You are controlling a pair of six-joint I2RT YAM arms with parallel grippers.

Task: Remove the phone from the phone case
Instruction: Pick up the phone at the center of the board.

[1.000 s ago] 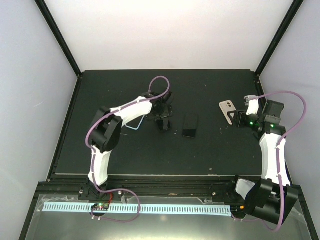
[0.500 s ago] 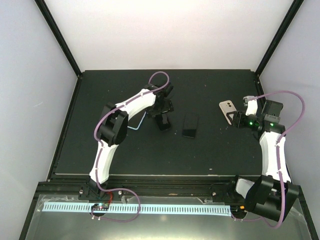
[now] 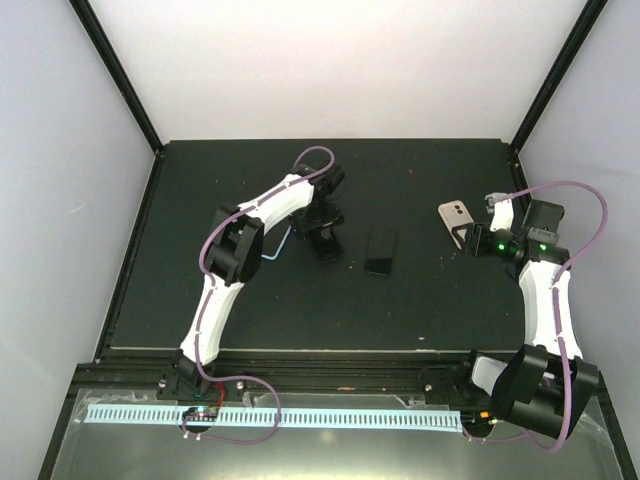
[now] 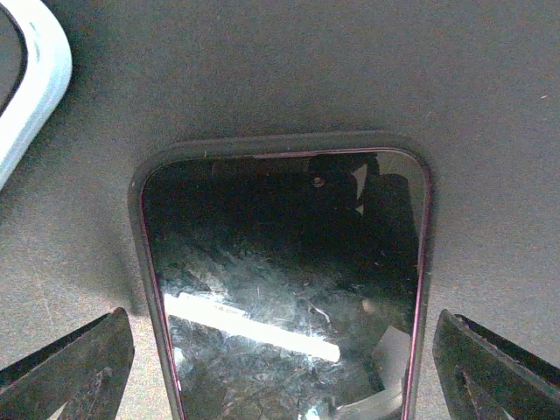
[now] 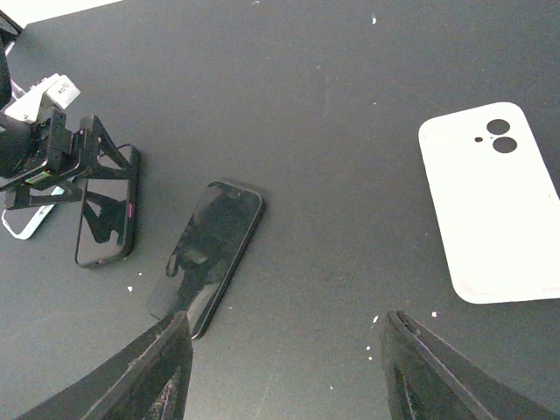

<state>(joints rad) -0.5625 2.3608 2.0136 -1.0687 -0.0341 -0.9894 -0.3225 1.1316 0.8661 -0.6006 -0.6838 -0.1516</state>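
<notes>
Left wrist view shows the phone [image 4: 282, 262] flat on the counter [image 4: 350, 61], screen up, between my left end effector's [image 4: 284, 372] wide-apart fingers; the phone case [image 4: 31, 79] lies just left of the phone, seemingly empty; those fingers have just come down around the phone, so next I close them on it; right end effector [image 5: 284, 367], well right of the phone, hangs apart, holding nothing.

Quick count: two phones on the worktop [image 3: 430, 300], the phone [image 4: 284, 289] with the pinkish-purple edge and a plain black phone [image 5: 208, 255]. Two cases too, the pale blue phone case [image 4: 48, 70] and a whitish case [image 5: 490, 206] toward the right edge. Maybe a third phone sits inside the pale blue one, can't tell.
</notes>
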